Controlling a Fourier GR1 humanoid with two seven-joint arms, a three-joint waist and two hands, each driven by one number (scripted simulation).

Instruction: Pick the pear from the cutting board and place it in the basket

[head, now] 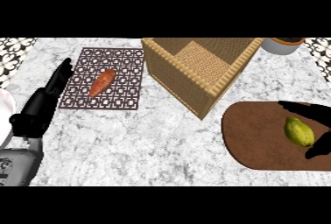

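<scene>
Pear (298, 132): yellow-green, lying lengthwise on the cutting board, well to the right of the basket and nearer the view's lower edge.
Cutting board (258, 140): brown, rounded, flat on the worktop (129, 144), just off the basket's near corner.
Basket (177, 83): square wicker, upright, set cornerwise at the middle of the far side.
Right hand (322, 120): over the cutting board, right of the basket; fingers (291, 106) stretched past the pear's far end, thumb (317, 151) by its near end, spread apart with the pear between them. I cannot tell whether they touch it.
Left hand (40, 107): resting well left of the basket, fingers straight and together, pointing away.
Patterned mat (129, 100): just left of the basket.
Sweet potato (102, 82): orange, lying slantwise on the mat.
Pot (284, 44): pale, behind the basket's right corner.
</scene>
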